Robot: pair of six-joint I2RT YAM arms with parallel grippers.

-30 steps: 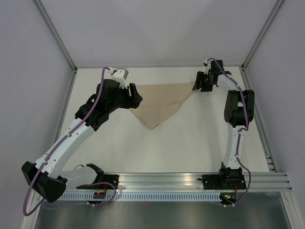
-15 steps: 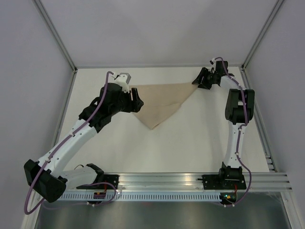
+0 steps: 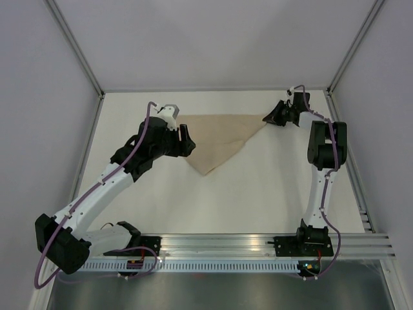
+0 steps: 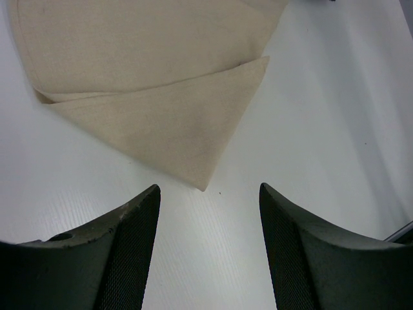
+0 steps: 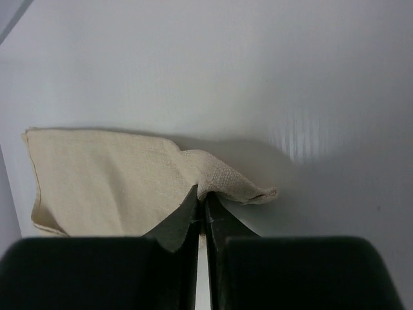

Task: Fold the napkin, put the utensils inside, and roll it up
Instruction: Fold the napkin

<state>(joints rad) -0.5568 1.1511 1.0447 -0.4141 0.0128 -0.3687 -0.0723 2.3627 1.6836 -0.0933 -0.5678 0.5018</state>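
Observation:
The beige napkin [image 3: 219,137] lies folded into a triangle at the far middle of the table [image 3: 258,194]. My right gripper [image 3: 271,118] is at its right corner, shut on the cloth. In the right wrist view the jaws [image 5: 201,194] pinch the napkin [image 5: 103,187] and a small fold bulges up beside them. My left gripper [image 3: 186,139] is over the napkin's left part, open and holding nothing. In the left wrist view a pointed corner of the two-layered napkin [image 4: 161,84] lies just ahead of the open left gripper [image 4: 209,188]. The utensils are out of view.
White walls with metal frame posts [image 3: 76,48] close in the table at the back and both sides. An aluminium rail [image 3: 258,245] carrying both arm bases runs along the near edge.
My right gripper has shut on the napkin's right corner and shifted a little to the right. My left arm has drifted slightly toward the near side, still open.

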